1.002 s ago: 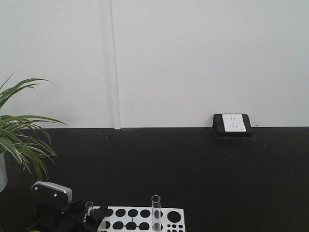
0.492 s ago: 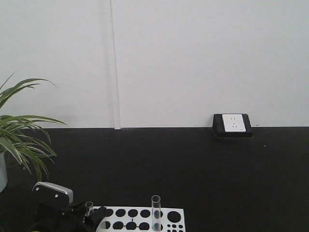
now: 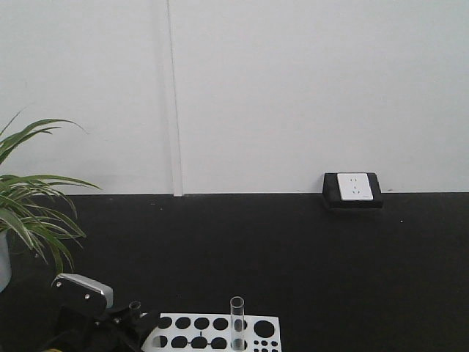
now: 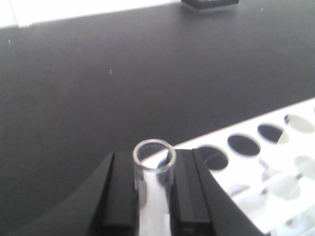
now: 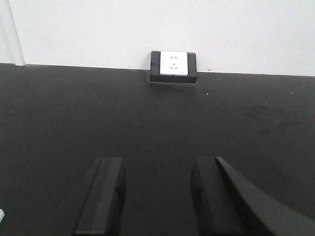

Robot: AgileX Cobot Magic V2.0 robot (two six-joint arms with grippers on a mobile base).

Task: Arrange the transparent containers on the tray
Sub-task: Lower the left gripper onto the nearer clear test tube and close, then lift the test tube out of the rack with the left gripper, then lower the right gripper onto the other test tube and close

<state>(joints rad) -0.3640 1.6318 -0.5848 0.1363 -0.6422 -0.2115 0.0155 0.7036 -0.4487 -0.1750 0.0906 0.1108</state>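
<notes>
Since a second ago the left gripper has barely moved and still partly hides the left end of the flat white plastic rack with round holes. Its two matte black, flat-faced fingers stand nearly closed and clamp a slender clear glass test tube between them. The held tube is upright, with its open round rim just above the fingertips and its lower end hidden between the fingers. In the wrist view the rack lies just beside the gripper, to the right, with its holes blurred.

The front view shows the left arm low at the bottom-left edge. A rounded silver-grey wrist housing with small screws tilts above the black fingers. A second clear glass test tube stands upright in a hole near the middle of the rack, apart from the held one.

The right gripper hovers over the bare matte black table top. Its two black fingers are spread wide and parallel, with nothing between them, and point toward the wall. The smooth white wall carries one vertical seam. At its foot sits a square white power socket in a black frame; pin slots show on its face, and any lettering is too small to read. Green strap-shaped plant leaves arch in from the left edge.
</notes>
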